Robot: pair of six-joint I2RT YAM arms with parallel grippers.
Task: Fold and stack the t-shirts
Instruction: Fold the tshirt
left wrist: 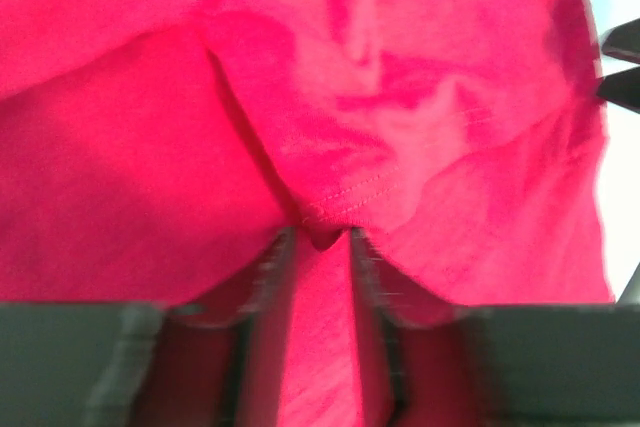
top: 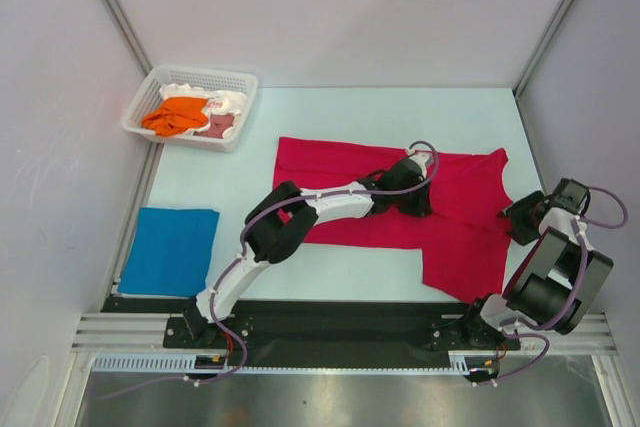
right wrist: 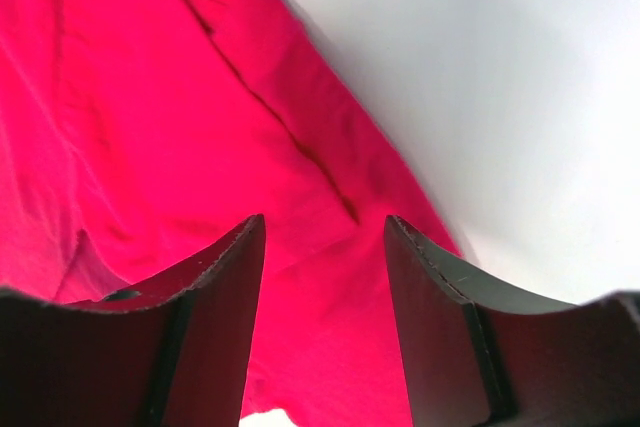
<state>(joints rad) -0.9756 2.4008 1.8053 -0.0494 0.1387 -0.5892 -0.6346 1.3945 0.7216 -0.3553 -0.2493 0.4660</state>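
The pale tabletop (top: 340,112) carries a large red t-shirt (top: 460,247). It is spread flat right of centre, its long side running left to right, with one flap reaching toward the near edge. A blue t-shirt (top: 170,250) lies folded at the near left, well apart from it. The white basket (top: 205,74) in the far left corner holds an orange t-shirt (top: 178,115) among others.

The step in hand looks like a fold of the red one. The left fingers (left wrist: 268,282) stand narrowly apart at a bunched hem near the middle of the cloth. The blur hides whether they pinch it, so I cannot tell. The right fingers (right wrist: 215,327) are spread moderately wide over the shirt's right edge and hold nothing.

To do this well, both sets of fingers should take only the top layer close to the hem. They should then lift together, carry the edge over evenly and lay it so the edges line up. A one-sided pull would likely drag the whole shirt and wrinkle it.
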